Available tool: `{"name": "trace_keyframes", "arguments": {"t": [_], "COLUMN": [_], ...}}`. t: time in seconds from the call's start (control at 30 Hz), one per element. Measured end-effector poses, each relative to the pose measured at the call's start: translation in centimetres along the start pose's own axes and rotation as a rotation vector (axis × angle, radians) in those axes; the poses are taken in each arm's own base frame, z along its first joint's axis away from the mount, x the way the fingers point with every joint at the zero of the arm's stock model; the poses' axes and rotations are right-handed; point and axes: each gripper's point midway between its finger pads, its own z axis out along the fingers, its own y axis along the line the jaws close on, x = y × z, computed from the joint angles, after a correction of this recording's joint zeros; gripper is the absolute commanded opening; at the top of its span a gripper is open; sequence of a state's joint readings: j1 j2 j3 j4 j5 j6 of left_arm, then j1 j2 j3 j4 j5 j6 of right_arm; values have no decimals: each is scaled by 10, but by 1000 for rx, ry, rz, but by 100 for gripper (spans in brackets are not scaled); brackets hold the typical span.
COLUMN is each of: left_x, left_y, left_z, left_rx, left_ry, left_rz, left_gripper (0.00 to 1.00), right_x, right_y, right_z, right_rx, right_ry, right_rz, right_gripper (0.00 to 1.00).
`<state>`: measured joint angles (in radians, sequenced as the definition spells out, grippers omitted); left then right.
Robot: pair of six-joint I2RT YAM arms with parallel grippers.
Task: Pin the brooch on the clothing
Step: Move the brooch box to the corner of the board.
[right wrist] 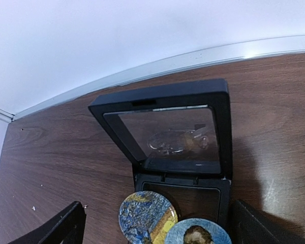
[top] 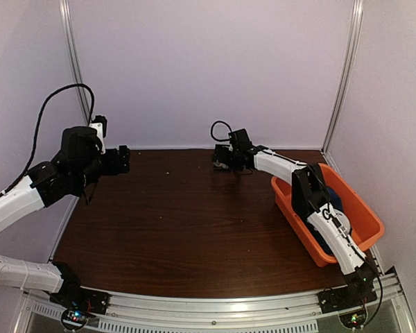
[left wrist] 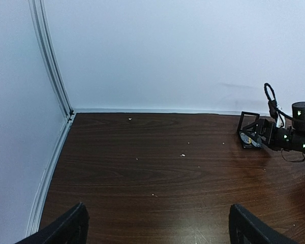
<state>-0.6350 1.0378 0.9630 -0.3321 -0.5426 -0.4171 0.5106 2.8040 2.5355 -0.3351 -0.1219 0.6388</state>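
Two round brooches lie on the base of an open black hinged box (right wrist: 193, 152): one blue and yellow (right wrist: 146, 217), one blue with a painted face (right wrist: 198, 234). My right gripper (right wrist: 157, 226) hovers just over them, open, a finger on each side and nothing held. From above, that right gripper (top: 224, 161) is at the far middle of the table. The left gripper (top: 123, 159) hangs open and empty above the table's far left, its fingers (left wrist: 66, 229) wide apart. Dark blue clothing (top: 336, 202) lies in the orange tub (top: 364, 215), mostly hidden by the right arm.
The tub stands at the table's right edge beside the right arm. White walls close off the back and both sides. The left wrist view shows the box (left wrist: 250, 136) and the right gripper (left wrist: 284, 140) at the far right of the brown table (left wrist: 157, 168).
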Motion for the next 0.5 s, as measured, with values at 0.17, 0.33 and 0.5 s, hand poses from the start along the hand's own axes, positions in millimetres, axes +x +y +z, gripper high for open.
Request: {"name": "trace_keyframes", "arguments": {"t": [0.17, 0.33, 0.5], "left_x": [3, 7, 11], "left_y": [0, 1, 2], "left_z": [1, 2, 3], "left_rx": [-2, -4, -6], "left_ry": [6, 12, 20], "left_rz": [4, 8, 13], "left_gripper": [98, 98, 98], "right_x": [9, 25, 37], "right_y": [16, 41, 57], "right_z": [2, 4, 3], "right_rx": [-55, -119, -156], "right_ry": [16, 39, 53], "right_rz": [-17, -51, -74], "right_gripper": [100, 100, 100]}}
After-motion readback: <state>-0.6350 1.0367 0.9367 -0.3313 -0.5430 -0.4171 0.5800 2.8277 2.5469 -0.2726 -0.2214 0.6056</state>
